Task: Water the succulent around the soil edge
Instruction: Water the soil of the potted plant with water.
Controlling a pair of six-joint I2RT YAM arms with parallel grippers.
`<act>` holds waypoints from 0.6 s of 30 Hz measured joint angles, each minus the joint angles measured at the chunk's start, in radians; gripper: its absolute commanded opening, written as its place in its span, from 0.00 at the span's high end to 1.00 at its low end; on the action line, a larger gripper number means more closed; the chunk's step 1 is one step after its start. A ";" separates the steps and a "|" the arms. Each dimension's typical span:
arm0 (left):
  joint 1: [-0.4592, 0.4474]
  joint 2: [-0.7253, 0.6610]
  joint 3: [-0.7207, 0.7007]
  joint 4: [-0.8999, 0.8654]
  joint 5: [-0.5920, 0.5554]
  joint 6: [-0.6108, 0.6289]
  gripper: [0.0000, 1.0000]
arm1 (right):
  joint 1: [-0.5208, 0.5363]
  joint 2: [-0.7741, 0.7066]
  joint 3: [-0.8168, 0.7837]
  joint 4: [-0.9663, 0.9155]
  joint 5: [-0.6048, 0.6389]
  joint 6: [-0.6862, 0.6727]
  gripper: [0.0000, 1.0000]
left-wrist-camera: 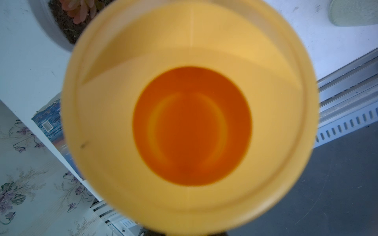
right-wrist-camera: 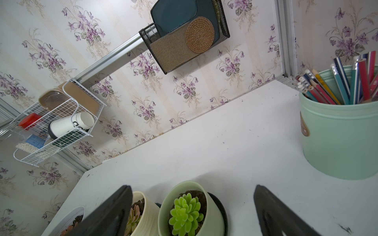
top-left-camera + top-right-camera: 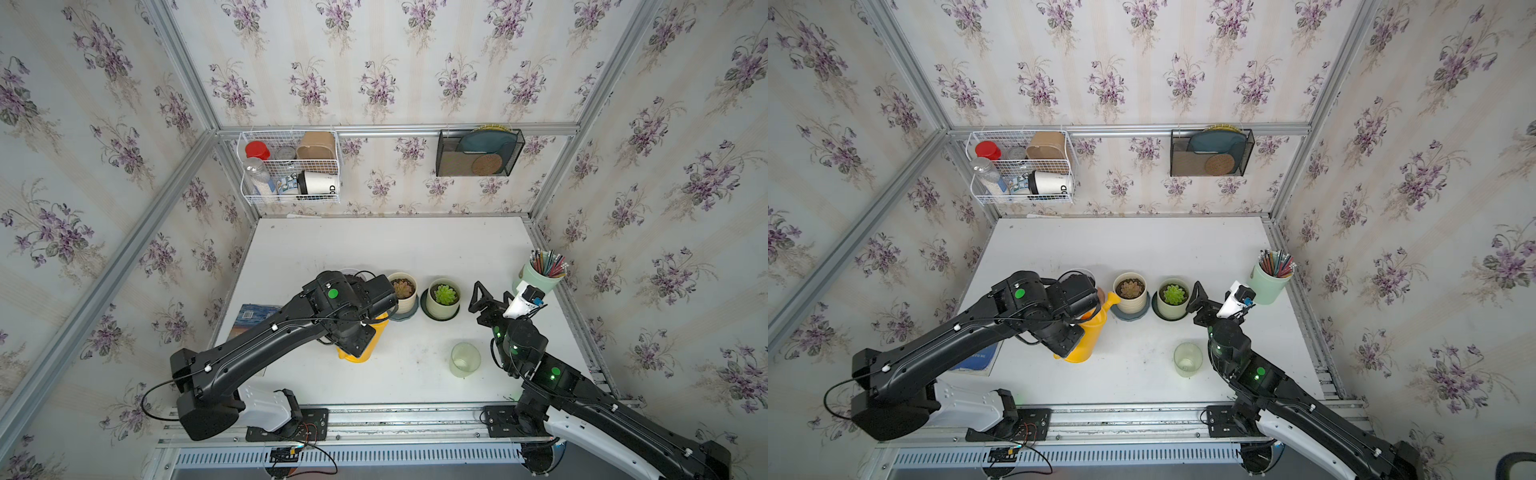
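The yellow watering can fills the left wrist view, its mouth open to the lens. The left gripper is closed, I judge on the can's handle; the grip itself is hidden. The spout leans just beside the cream pot, so that water can reach the soil edge around the brownish succulent. Beyond the cream pot and the green pot, the right gripper stands wide open and empty, out of the way.

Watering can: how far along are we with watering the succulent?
Done: the left hand is shut on the yellow watering can. In hand: its spout is at the rim of the cream pot; the can looks nearly upright and no water is visibly falling. Left: tilt and pour around the soil edge. The right hand is open and empty near the green pot.
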 measured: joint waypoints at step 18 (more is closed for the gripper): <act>0.062 0.212 0.192 -0.011 -0.011 0.090 1.00 | -0.002 -0.051 -0.029 0.014 0.005 -0.008 0.02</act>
